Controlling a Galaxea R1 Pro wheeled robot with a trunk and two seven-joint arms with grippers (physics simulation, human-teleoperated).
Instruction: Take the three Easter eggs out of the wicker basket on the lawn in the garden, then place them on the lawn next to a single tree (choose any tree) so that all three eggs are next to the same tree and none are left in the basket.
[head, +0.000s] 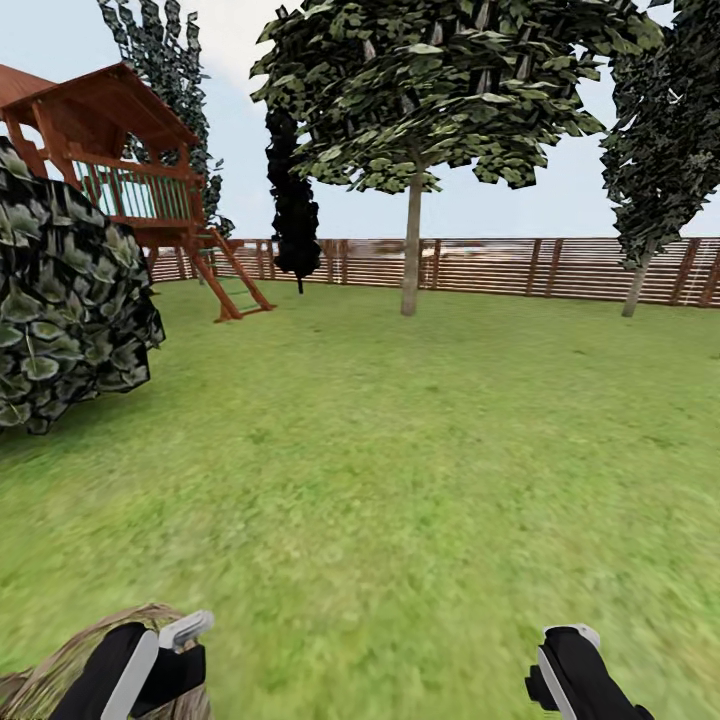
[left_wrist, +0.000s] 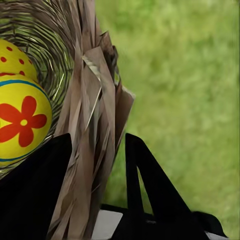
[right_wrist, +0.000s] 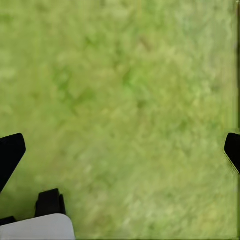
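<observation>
The wicker basket (head: 50, 675) shows at the bottom left of the head view, and my left gripper (head: 150, 665) is shut on its rim. In the left wrist view the gripper (left_wrist: 97, 145) has one finger inside and one outside the woven wall of the basket (left_wrist: 95, 90). Two yellow Easter eggs lie inside: one with a red flower (left_wrist: 22, 120) and one with red dots (left_wrist: 12, 57) behind it. My right gripper (head: 575, 680) hangs open over bare lawn (right_wrist: 125, 100). A tree (head: 411, 250) with a straight trunk stands far ahead by the fence.
A second tree (head: 635, 285) stands at the far right. A dark cypress (head: 295, 220) is by the slatted fence (head: 520, 265). A wooden playhouse (head: 130, 170) and a leafy bush (head: 60, 300) are on the left. Open lawn (head: 400, 450) stretches ahead.
</observation>
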